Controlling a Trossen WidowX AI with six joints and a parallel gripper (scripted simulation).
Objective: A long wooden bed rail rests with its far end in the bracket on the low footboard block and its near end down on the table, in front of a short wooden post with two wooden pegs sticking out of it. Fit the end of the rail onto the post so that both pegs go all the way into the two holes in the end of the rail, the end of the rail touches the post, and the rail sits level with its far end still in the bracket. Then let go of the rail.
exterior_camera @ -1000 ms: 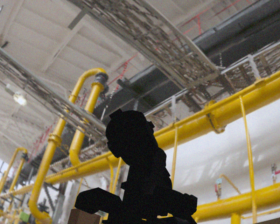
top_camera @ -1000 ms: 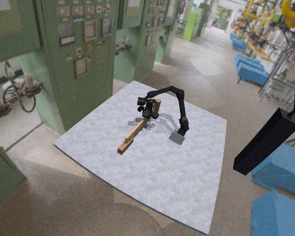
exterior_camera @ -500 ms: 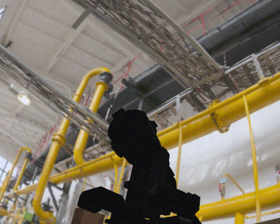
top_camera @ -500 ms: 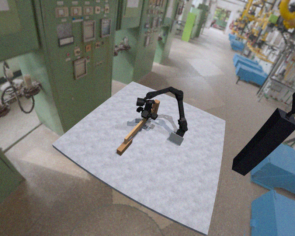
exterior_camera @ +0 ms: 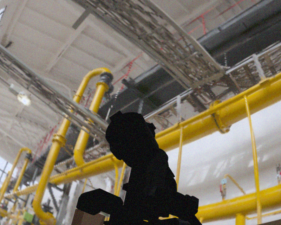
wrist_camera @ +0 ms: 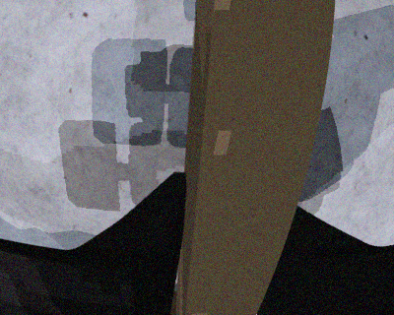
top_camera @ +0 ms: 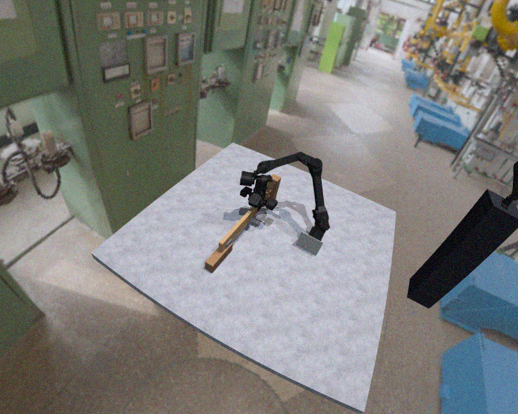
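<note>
Gripping the rail near its post end, gripper clamped nearly shut on the wood, fingers pressing both sides. Holding that end raised off the table, just beside the post at the far side. Resting the other end on the near-left block, seemingly in the bracket. Hiding the pegs behind the wrist.
</note>
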